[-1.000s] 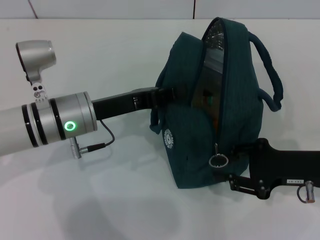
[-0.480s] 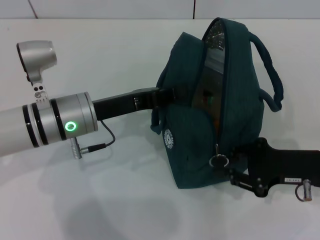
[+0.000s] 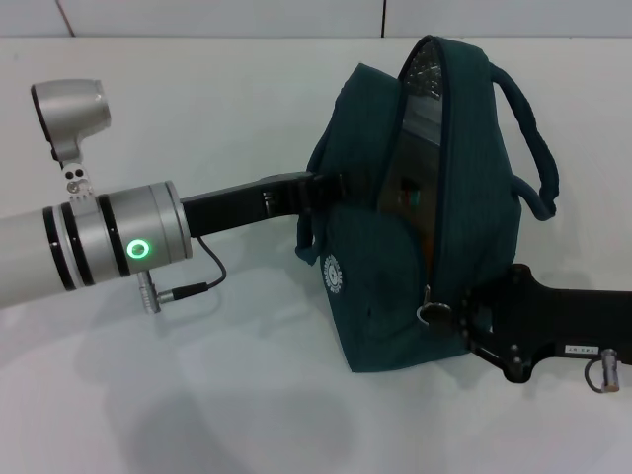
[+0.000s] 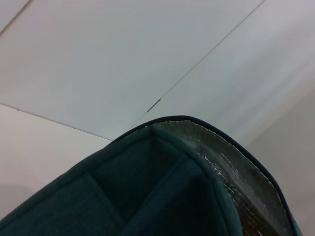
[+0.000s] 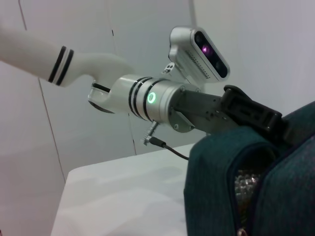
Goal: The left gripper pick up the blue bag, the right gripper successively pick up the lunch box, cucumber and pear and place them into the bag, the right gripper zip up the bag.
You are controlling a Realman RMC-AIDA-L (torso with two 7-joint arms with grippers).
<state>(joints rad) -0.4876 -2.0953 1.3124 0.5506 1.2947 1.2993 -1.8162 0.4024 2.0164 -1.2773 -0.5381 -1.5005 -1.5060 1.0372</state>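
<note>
We see the bag (image 3: 464, 247) as matt woven teal cloth, with a crinkled, shiny foil lining (image 4: 236, 172) inside its mouth. Its zip pull (image 3: 432, 314) is a bright metal ring. The left arm (image 3: 109, 242) wears smooth satin silver metal, its gripper (image 3: 262, 202) matt black. The table (image 3: 197, 395) looks smooth, matt white.

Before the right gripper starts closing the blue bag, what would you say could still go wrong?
1. The right gripper is at the zipper's ring pull, but a firm grip isn't visible; it might slip off when pulled.
2. The blue bag gapes wide along its zipper, silver lining exposed. If the left gripper at its side lets the fabric sag, the slider could jam.
3. Something orange shows at the opening and may snag the zipper.
</note>
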